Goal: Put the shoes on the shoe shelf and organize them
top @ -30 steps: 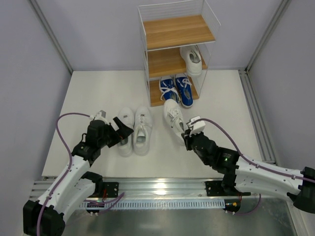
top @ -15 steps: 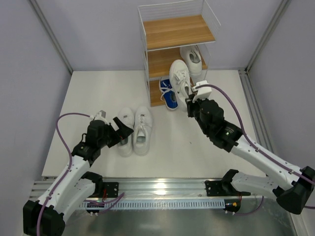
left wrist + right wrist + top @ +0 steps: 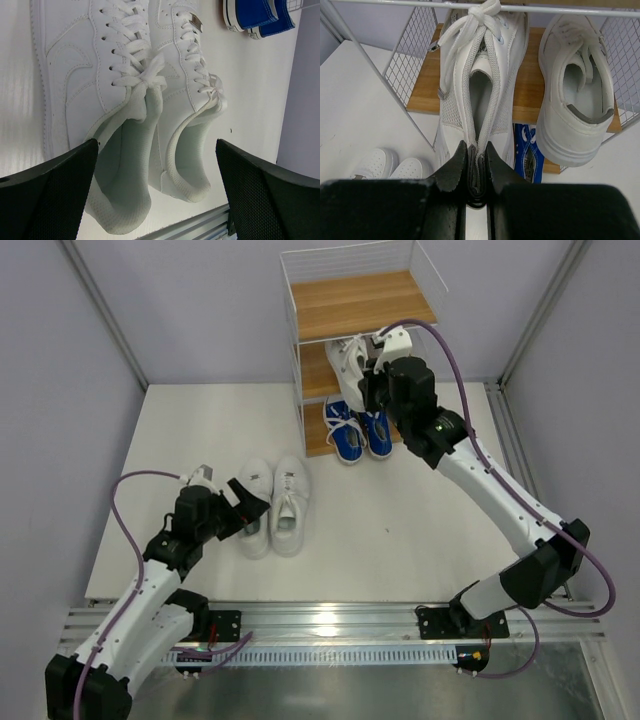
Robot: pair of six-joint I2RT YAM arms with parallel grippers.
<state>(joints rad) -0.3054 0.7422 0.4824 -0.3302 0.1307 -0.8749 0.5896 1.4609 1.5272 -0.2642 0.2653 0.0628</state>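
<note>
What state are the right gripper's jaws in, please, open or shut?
Shut on a white shoe: the right wrist view shows the right gripper pinching its edge.

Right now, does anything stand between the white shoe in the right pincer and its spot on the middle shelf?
Nothing visible does. The held white sneaker points at the bare left half of the middle board; the other white sneaker sits on the right half, beside it.

White arms (image 3: 500,508), seemingly black-jointed, trail purple cables (image 3: 113,508).
</note>
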